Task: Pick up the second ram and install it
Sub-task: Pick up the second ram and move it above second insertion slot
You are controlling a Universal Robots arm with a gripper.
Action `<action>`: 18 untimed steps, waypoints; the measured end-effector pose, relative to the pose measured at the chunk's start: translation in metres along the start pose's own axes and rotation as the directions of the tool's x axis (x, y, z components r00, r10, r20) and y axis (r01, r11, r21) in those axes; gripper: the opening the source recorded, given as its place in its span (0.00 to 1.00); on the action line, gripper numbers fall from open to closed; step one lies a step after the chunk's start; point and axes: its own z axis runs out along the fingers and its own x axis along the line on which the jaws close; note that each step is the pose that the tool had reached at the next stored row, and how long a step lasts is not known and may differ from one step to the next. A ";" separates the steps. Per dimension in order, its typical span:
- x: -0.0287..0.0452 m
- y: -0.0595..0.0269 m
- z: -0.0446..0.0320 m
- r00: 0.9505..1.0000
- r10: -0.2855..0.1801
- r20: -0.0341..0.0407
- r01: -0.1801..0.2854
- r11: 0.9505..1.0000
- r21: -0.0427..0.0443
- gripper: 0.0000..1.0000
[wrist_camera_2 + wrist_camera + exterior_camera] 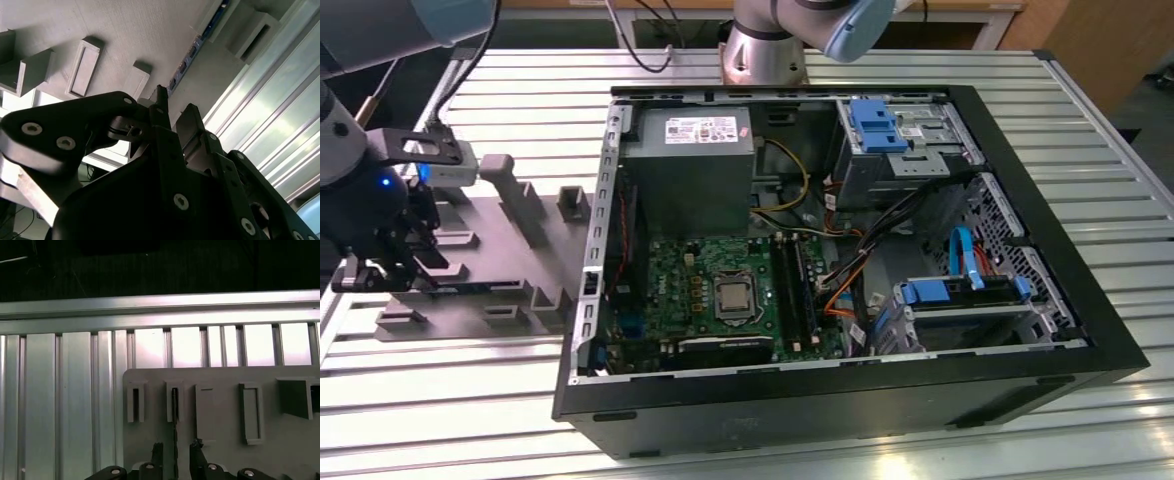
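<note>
Currently the tool [176, 444] hangs open over the grey fixture block [220, 450]. Its fingers straddle the second ram [175, 407], which stands on edge in a slot

Slatted metal worktop [520, 95] is carrying two things.
A grey fixture block [487, 270] with upright posts is lying on the slats toward the exterior view's left. An open black computer case [854, 415] is sitting just beside it, taking up the middle and the exterior view's right. In the first wrist view the block [220, 440] is resting flat across the slats.

A lab: slatted aluminium bench [480, 420], opened computer case [854, 398].
</note>
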 end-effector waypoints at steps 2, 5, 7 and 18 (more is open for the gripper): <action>0.0001 -0.0001 0.0031 1.000 0.000 0.000 0.000 1.000 0.000 0.35; 0.0002 -0.0003 0.0072 1.000 0.000 0.000 0.000 1.000 0.000 0.35; 0.0002 -0.0005 0.0097 1.000 0.000 0.000 0.000 1.000 0.001 0.35; 0.0004 -0.0009 0.0208 1.000 0.000 0.000 0.000 1.000 0.006 0.35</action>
